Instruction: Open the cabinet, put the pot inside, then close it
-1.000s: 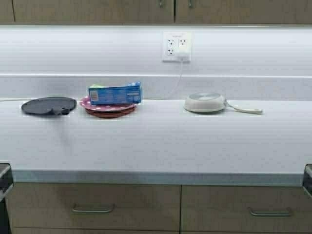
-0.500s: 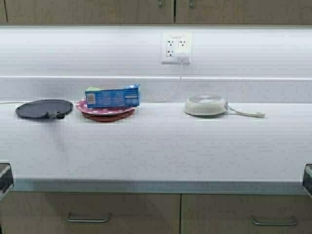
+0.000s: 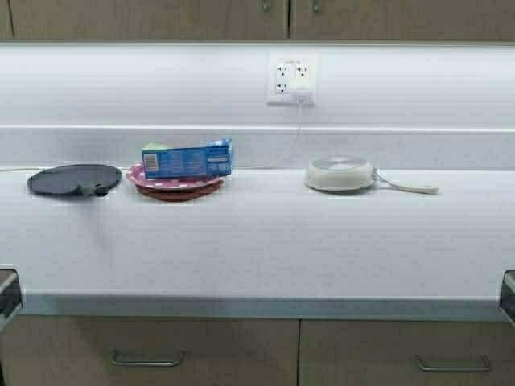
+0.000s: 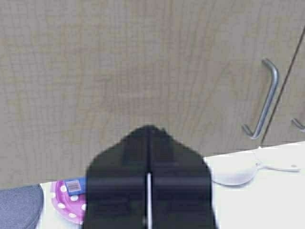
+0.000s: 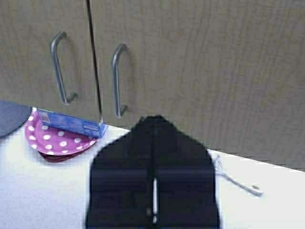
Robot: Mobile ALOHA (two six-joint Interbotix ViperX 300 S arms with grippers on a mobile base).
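Since two seconds ago whole scene shifted down in high view — base moved, things on desk (image 3: 257, 241) unmoved. Cabinet (image 3: 145, 18) overhead, doors shut, bar handles (image 5: 119, 78) upright at meeting edge. Left end effector (image 4: 148, 179) and right end effector (image 5: 153, 183) both pressed together, empty. Pot nowhere visible — task barely begun.

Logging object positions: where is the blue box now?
In the high view, the blue box lies on the pink plate, left of centre, beside the dark lid.
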